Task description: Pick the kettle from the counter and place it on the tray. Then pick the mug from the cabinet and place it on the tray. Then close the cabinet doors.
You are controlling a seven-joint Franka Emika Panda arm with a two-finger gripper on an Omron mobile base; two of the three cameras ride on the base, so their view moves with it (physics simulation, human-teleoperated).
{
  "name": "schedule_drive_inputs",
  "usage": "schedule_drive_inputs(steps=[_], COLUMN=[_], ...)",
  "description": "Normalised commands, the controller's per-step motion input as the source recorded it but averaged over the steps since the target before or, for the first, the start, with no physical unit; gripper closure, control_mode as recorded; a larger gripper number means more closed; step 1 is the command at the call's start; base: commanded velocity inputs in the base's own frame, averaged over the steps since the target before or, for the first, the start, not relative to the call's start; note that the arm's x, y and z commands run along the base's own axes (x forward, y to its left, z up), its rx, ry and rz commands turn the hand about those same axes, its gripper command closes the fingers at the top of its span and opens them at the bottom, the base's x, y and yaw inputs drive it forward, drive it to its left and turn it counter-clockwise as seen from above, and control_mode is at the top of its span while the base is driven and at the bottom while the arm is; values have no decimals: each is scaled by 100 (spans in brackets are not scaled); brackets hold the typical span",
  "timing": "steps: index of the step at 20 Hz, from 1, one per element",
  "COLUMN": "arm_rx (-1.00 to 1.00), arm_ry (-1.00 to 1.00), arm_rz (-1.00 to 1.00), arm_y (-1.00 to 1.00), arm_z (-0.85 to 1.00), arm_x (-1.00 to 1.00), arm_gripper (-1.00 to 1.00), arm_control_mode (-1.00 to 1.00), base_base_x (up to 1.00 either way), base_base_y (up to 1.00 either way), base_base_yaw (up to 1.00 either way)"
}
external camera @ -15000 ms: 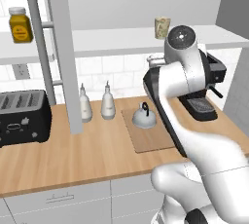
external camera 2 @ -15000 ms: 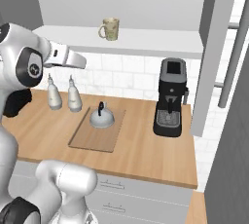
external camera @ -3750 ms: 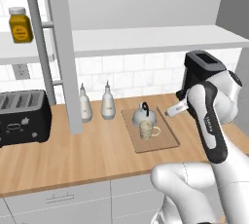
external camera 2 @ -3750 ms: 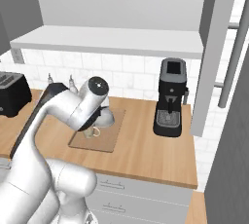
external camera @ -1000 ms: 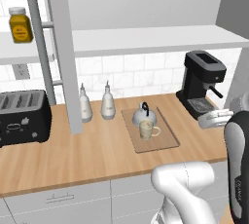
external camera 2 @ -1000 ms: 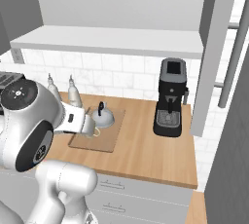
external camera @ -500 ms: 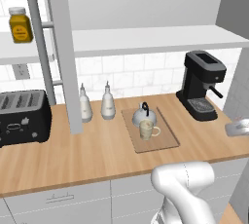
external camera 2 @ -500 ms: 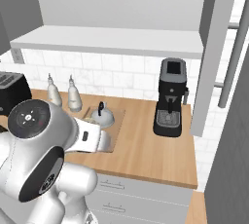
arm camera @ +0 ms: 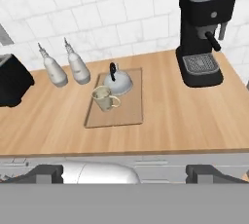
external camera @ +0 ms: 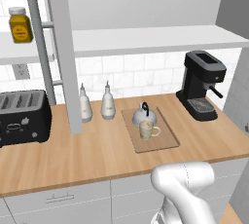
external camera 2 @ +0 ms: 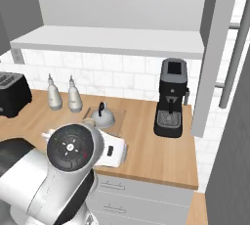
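Note:
The pale grey kettle (external camera: 144, 116) and the cream mug (external camera: 147, 129) stand side by side on the tan tray (external camera: 165, 138) on the wooden counter (external camera: 97, 155). The hand view looks down from well back at the kettle (arm camera: 118, 83), the mug (arm camera: 103, 96) and the tray (arm camera: 129, 111). My gripper (arm camera: 127, 174) is open, its fingertips (arm camera: 46, 173) far apart and holding nothing, well in front of the counter's edge. The cabinet shelf (external camera: 146, 38) is bare and both doors stand open: the left door (external camera: 61, 47) and the right door (external camera 2: 215, 57).
A black coffee machine (external camera: 202, 91) stands right of the tray, with two whitish bottles (external camera: 107, 103) to the tray's left and a black toaster (external camera: 22, 118) at the far left. A yellow jar (external camera: 20, 25) sits on the upper left shelf. My arm (external camera 2: 73, 160) bulks low in the right base view.
The mug has gone from the cabinet shelf to the tray. Over the last second the arm has swung back and to the right, away from the tray and out of the left base view.

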Motion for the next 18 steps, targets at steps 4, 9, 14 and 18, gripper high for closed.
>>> schedule_drive_inputs(steps=[4,9,14,18], arm_rx=[11,12,15,16], arm_ry=[-6,-1,-8,-19], arm_rz=[0,0,0,0], arm_y=[-42,-50,-53,-51], arm_z=[0,0,0,0], arm_x=[3,1,0,0], arm_gripper=[-100,-100,-100,-100], arm_control_mode=[-100,-100,-100,-100], base_base_x=[0,0,0,0], base_base_y=[0,0,0,0], base_base_yaw=[0,0,0,0])
